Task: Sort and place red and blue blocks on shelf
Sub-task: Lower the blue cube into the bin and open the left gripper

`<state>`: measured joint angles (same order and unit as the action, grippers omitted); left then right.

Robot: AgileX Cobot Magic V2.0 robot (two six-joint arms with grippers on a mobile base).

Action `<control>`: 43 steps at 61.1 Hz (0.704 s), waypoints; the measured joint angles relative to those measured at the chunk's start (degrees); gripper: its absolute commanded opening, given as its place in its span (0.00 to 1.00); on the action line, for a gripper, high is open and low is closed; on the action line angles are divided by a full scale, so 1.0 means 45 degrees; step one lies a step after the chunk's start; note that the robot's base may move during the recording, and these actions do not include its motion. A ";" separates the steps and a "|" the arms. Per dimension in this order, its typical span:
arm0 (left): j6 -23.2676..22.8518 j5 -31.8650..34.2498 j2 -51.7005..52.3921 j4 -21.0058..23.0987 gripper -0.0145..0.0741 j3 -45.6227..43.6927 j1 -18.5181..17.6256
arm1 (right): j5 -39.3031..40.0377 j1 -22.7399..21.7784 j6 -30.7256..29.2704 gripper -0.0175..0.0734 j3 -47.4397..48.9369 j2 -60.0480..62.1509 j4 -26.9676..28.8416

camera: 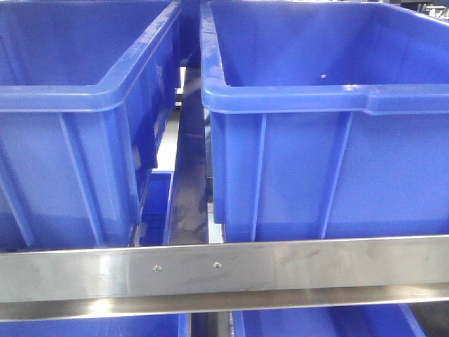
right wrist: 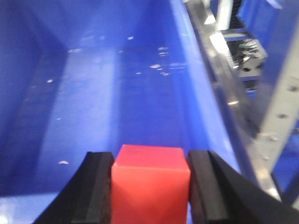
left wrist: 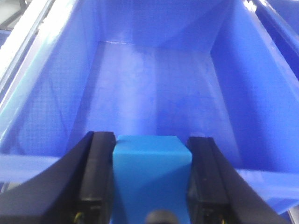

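Observation:
My left gripper [left wrist: 150, 154] is shut on the blue block [left wrist: 150, 177], a matte light-blue cube, held over the near rim of a large blue bin [left wrist: 154, 79]. My right gripper [right wrist: 150, 168] is shut on the red block [right wrist: 150, 186], a bright red cube, held over the near end of another large blue bin [right wrist: 93, 84]. The shelf shows in the front view as a shiny steel front rail [camera: 224, 270] below two blue bins. Neither gripper nor block shows in the front view.
Two large blue bins [camera: 77, 119] [camera: 330, 119] stand side by side on the shelf, with a narrow steel divider [camera: 189, 182] between them. More blue bins [camera: 323, 323] sit on the tier below. Steel rack rails [right wrist: 224, 79] run along the right bin's right side.

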<state>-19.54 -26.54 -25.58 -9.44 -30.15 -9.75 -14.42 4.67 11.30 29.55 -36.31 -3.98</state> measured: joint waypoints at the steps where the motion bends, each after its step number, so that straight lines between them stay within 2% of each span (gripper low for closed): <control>1: 0.0000 0.0102 -0.0131 0.0000 0.30 -0.0036 0.0000 | 0.0021 0.0036 0.0000 0.25 0.0055 -0.0131 0.0000; 43: 0.0000 0.2125 -0.6024 -0.0492 0.30 -0.2900 0.0000 | 0.1625 0.0291 0.0000 0.25 0.2602 -0.5059 -0.0020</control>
<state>-19.54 -16.97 -52.68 -11.66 -43.20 -9.75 -7.11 5.98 11.30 41.26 -59.07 -4.07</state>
